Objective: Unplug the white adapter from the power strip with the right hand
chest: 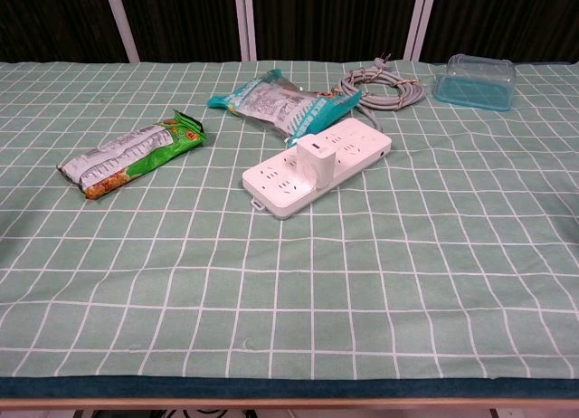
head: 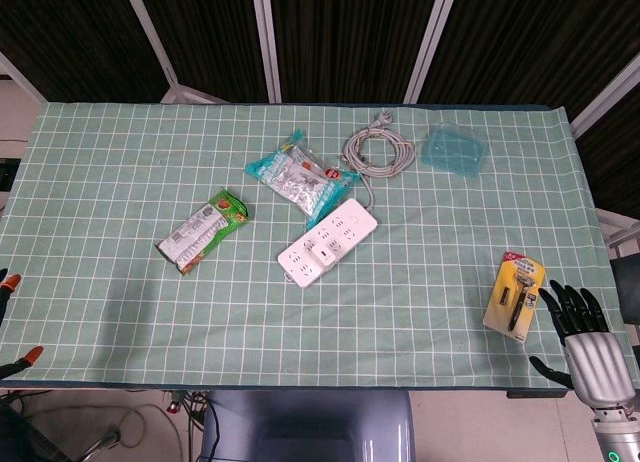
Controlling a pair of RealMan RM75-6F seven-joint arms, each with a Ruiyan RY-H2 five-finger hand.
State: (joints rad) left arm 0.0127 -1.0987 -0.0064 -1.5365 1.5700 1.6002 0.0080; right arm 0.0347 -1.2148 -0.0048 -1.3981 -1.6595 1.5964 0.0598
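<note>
— While the right hand (head: 590, 347) hangs open, well right of the strip (head: 328, 244), where's the adapter (chest: 317, 162)?
— Plugged upright into the strip. Left hand's partly in sight at the head view's left edge.

Right hand (head: 583, 334) is chopped off at the wrist by the bottom right corner in the head view. Print on the razor pack (head: 515, 294) next to it is too small to read.
</note>
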